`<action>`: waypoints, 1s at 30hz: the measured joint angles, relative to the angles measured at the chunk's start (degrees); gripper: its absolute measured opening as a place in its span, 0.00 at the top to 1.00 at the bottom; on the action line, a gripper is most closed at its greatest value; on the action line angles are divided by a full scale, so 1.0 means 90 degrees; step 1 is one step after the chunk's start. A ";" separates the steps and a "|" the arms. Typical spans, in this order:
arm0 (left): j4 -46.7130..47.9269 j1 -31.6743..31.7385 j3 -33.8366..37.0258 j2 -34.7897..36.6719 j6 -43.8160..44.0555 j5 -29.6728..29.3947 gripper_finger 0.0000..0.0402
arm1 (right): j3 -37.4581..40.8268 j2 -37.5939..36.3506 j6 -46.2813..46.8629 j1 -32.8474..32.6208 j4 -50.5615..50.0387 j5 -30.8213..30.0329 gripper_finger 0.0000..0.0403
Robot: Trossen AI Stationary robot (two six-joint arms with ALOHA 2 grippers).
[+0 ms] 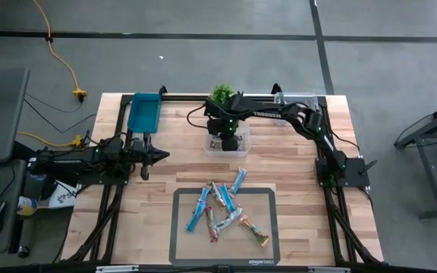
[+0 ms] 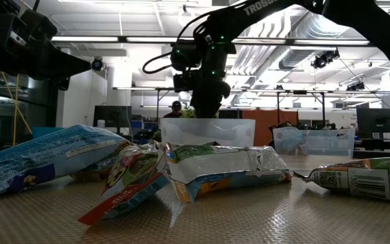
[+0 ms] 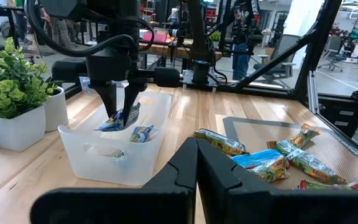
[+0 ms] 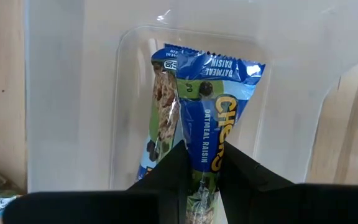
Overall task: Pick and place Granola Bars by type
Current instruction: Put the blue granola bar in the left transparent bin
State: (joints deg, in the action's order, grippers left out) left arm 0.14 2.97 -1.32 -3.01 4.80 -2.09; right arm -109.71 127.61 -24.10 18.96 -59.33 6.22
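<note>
One blue bar [image 4: 213, 134] pinched by right tool [image 4: 202, 163] over clear bin [image 4: 73, 93].

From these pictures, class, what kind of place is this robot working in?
Probably a robotics lab or workshop: exposed ceiling ducts overhead, desks with monitors behind, and a wooden table carrying two arms.

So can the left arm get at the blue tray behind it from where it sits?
Probably yes. The left gripper, shut and empty, waits at the table's left side, and the blue tray lies close by with bare wood between them. The right gripper is busy over the clear bin, out of the way.
</note>
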 joint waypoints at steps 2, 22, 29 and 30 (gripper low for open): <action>0.0000 0.0001 0.0001 0.0000 -0.0001 0.0000 1.00 | 0.0000 0.0000 0.0006 0.0000 0.0000 0.0038 0.85; 0.0000 0.0000 0.0002 0.0000 0.0000 -0.0002 1.00 | -0.0002 0.0000 0.0342 0.0000 -0.0046 0.0410 0.74; 0.0000 -0.0001 0.0002 0.0002 0.0000 -0.0002 1.00 | -0.0002 0.0000 0.0415 -0.0008 -0.0046 0.0520 0.68; 0.0000 -0.0001 0.0001 0.0000 -0.0001 -0.0002 1.00 | -0.0005 -0.0011 0.0415 -0.0021 -0.0051 0.0513 0.68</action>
State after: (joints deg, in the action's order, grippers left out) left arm 0.14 2.96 -1.31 -3.00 4.79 -2.11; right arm -109.75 127.51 -20.36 18.78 -59.79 10.84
